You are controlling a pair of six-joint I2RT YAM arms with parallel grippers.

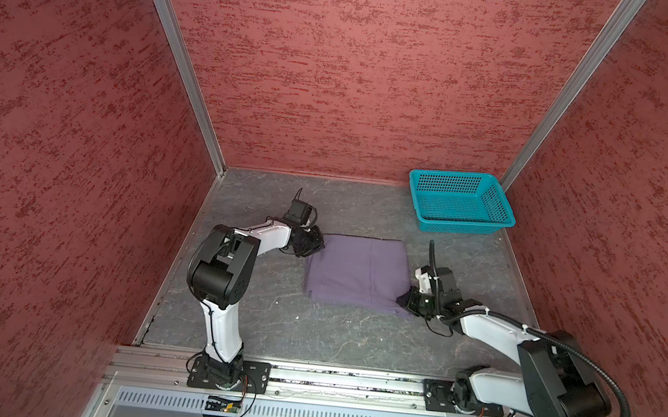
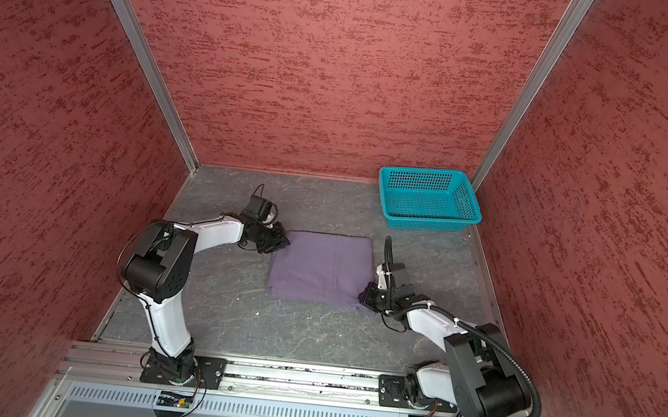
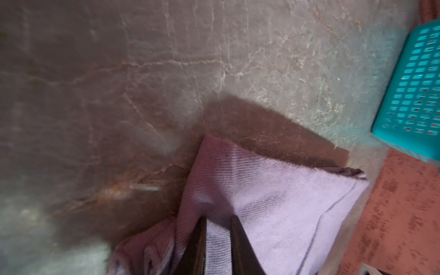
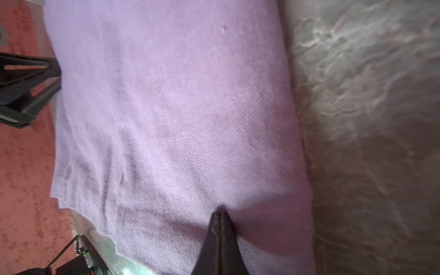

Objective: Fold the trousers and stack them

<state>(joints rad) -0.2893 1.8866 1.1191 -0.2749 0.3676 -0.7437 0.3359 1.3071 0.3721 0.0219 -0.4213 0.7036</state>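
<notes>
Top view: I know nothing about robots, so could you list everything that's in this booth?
trousers: one, muted purple, folded into a rectangle mid-table
basket: one, teal, far right corner of the table
table: one, grey marbled, under everything
walls: three, red mottled, left, back and right
rail: one, silver, along the near edge
arms: two, white and black, mounted on the rail
left gripper: one, black, at the trousers' far left corner, cloth between its jaws
right gripper: one, black, pinched shut on the trousers' near right corner
</notes>
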